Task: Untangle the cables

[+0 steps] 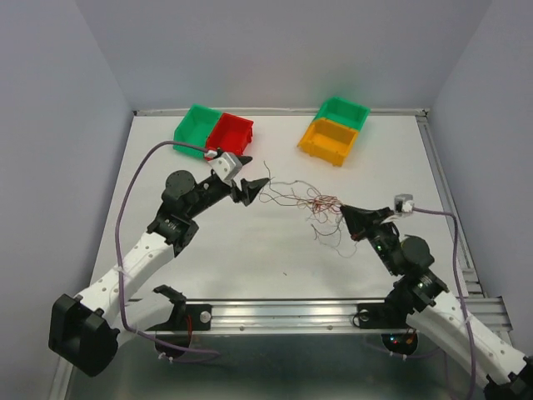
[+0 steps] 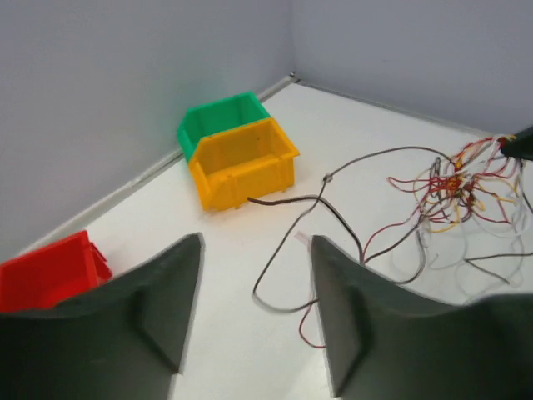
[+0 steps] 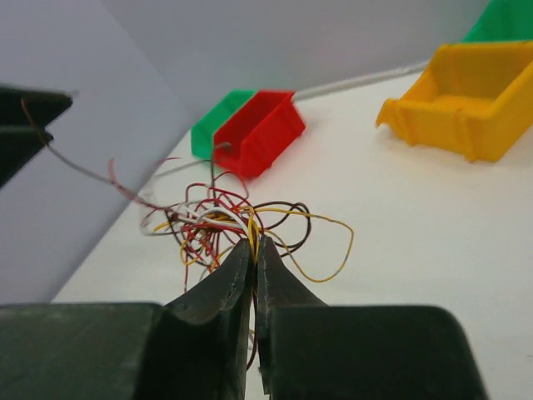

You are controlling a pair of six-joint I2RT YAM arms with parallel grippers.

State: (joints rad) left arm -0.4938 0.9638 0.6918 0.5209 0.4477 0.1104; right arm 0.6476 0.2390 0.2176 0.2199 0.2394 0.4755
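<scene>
The cables hang above the white table, a little to the 3 o'clock side of its middle when seen from the top. They are thin curly strands in red, brown, white and yellow, all mixed up. The bunch is longer than it is wide and runs from 10 o'clock to 4 o'clock. The thick knotted part sits near the 4 o'clock end. A few long thin strands reach out to the 10 o'clock end, and some loose loops stick out toward 6 o'clock. At the 4 o'clock end the right gripper is squeezed together on a few yellow and white strands. At the 10 o'clock end the left gripper has its two fingers wide apart, with nothing pinched between them. One thin strand runs right up to it, but I cannot tell if it hangs on it. Far back at 11 o'clock a green bin touches a red bin. At 1 o'clock a second green bin touches a yellow bin. All four are well apart from the cables.
</scene>
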